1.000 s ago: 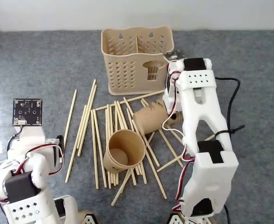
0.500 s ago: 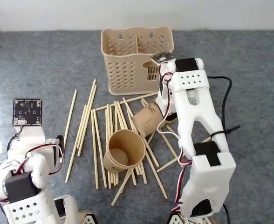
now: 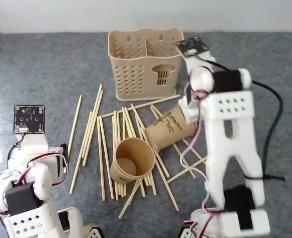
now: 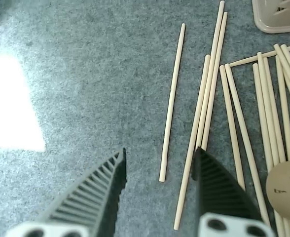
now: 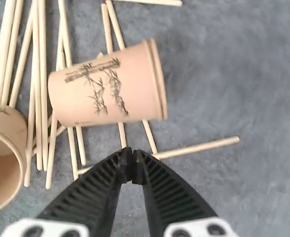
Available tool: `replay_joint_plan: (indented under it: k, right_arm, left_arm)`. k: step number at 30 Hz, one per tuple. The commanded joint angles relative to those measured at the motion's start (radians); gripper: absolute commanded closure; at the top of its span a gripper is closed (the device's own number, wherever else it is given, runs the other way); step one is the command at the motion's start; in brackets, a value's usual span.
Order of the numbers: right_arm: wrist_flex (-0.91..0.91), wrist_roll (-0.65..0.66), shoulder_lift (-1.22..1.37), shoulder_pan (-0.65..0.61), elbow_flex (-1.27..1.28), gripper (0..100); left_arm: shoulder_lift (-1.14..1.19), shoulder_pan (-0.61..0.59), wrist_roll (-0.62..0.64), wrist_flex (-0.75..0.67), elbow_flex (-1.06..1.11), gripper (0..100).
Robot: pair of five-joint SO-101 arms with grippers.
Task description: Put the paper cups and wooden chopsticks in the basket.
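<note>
A beige basket [image 3: 143,64], patterned with rows of small slotted holes, is at upper centre. At centre right, a tan paper cup [image 3: 173,126] carries a dark bamboo print. The second cup [image 3: 131,159], lower centre, is tan and browner inside. Pale wooden chopsticks [image 3: 101,148] cross a speckled grey mat [image 3: 46,64]. The right arm [image 3: 228,129] is white, and the right gripper [image 5: 132,165] is black and ridged.

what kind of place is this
Most likely a robot lab bench, not a kitchen: two arms stand at a table covered by a grey mat, and chopsticks and cups lie strewn like a staged test beside a basket.
</note>
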Motion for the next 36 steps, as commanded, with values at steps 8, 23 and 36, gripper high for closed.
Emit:
replay_joint_plan:
  k: [8, 23, 36]
  right_arm:
    - [-0.136, -0.002, -0.122, 0.160, 0.278, 98.3]
    - [-0.236, -0.005, -0.091, 0.068, 0.336, 78.2]
    - [-0.406, 0.041, 0.010, 0.203, 0.341, 89.9]
  left_arm:
    - [0.003, 0.000, -0.005, -0.018, -0.007, 79]
    - [0.003, 0.000, -0.005, -0.018, -0.005, 79]
    - [0.003, 0.002, -0.006, -0.017, -0.005, 79]
